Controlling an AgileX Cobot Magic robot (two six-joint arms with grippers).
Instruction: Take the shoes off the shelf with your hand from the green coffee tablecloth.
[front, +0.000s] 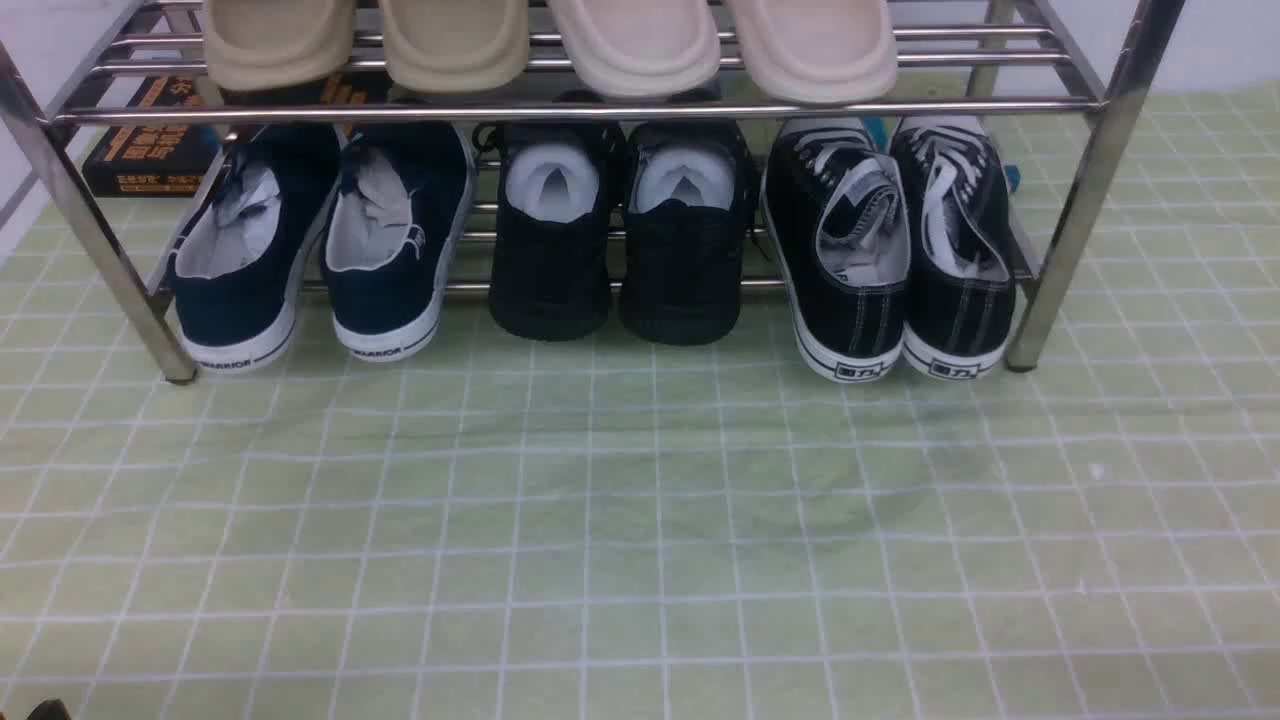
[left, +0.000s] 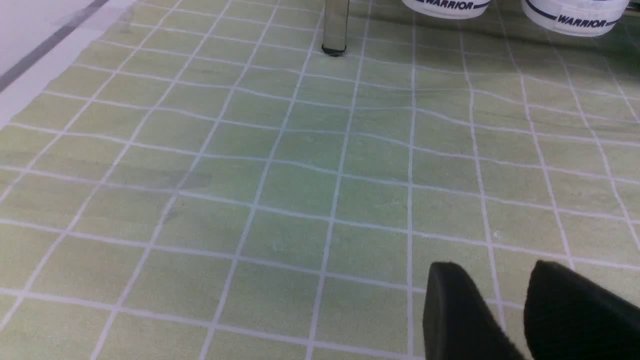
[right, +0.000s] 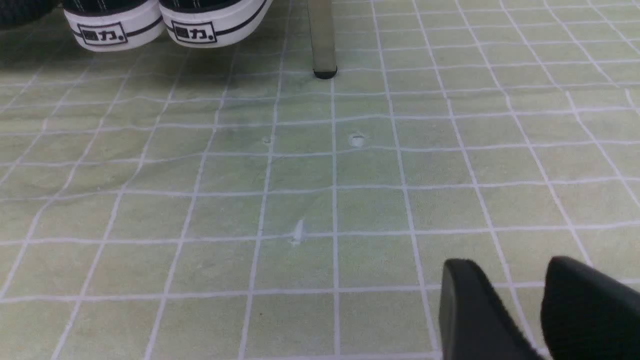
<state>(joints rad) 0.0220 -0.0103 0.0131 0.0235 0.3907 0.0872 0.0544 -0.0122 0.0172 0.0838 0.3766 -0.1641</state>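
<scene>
likely the trouble starts at the shelf itself. the black canvas sneakers sit on its lower tier at the robot's right end, heels out, overhanging the front bar, the outer one right beside the metal leg. a hand coming in off line could knock that leg and jolt the whole rack, or catch the upper bar if it comes in too high.

the right hand is over the green tablecloth, fingers parted, nothing between them; the left hand is the same. neither spread looks very wide to me, so a thick heel might get shoved backwards rather than gripped. the two shoes touch, so pulling one could drag or twist its mate. and if a shoe came out low, its sole might rumple the cloth, which already has slight wrinkles.
</scene>
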